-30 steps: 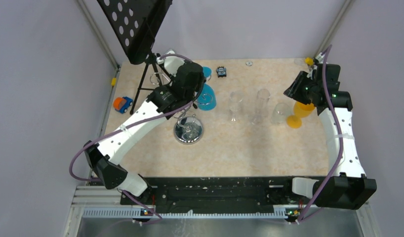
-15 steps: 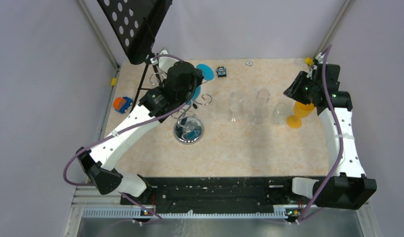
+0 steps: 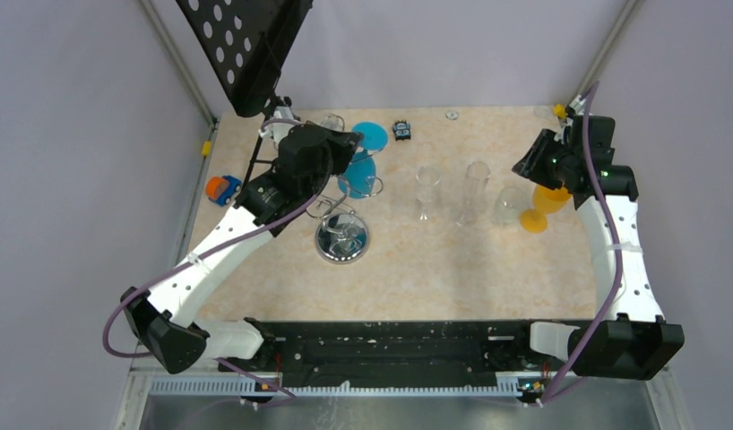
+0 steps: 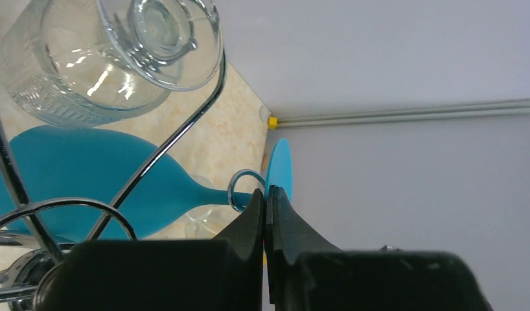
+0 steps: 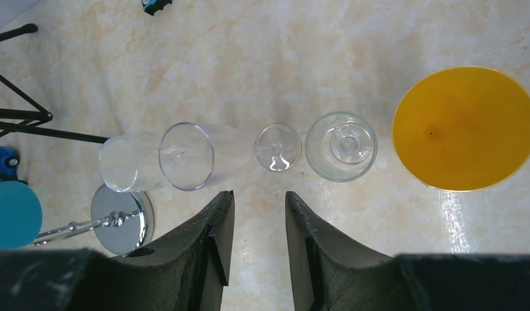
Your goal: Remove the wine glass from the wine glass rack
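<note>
Looked everything over and honestly there wasn't a single readable word, label, brand or number on anything in any of the three views.

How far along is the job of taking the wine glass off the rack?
Not done yet, the blue wine glass is still on the rack: three clear glasses and an orange glass stand on the table. In hand: left gripper shut on the blue wine glass's foot. Left: drawing it out of the wine glass rack hook.
</note>
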Robot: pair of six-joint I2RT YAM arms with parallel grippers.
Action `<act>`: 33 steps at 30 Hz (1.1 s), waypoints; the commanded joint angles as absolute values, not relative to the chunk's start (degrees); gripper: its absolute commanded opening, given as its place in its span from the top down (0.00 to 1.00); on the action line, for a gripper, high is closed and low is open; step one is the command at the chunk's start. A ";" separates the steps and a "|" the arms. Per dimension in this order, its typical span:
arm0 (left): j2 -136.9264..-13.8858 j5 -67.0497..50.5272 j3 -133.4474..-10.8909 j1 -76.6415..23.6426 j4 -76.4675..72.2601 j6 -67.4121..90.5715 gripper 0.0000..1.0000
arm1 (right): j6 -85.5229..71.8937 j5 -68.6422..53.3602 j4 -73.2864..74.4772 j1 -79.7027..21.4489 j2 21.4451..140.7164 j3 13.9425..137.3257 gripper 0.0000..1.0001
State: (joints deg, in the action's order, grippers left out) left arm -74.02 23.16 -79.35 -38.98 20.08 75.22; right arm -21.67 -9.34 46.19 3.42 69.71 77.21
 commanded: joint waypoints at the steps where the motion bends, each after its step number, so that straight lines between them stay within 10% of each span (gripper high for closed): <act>1: -72.25 16.49 -79.21 -37.26 17.18 81.16 1.00 | -21.47 -9.36 44.82 2.86 67.85 77.08 0.64; 33: -74.86 4.77 -86.02 -35.20 22.56 75.58 1.00 | -21.24 -7.87 44.65 2.81 68.31 76.99 0.64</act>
State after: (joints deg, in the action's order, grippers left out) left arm -77.95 4.10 -84.49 -35.00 22.50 77.80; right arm -21.63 -8.64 46.17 3.36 69.19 76.75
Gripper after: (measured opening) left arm 0.018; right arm 0.362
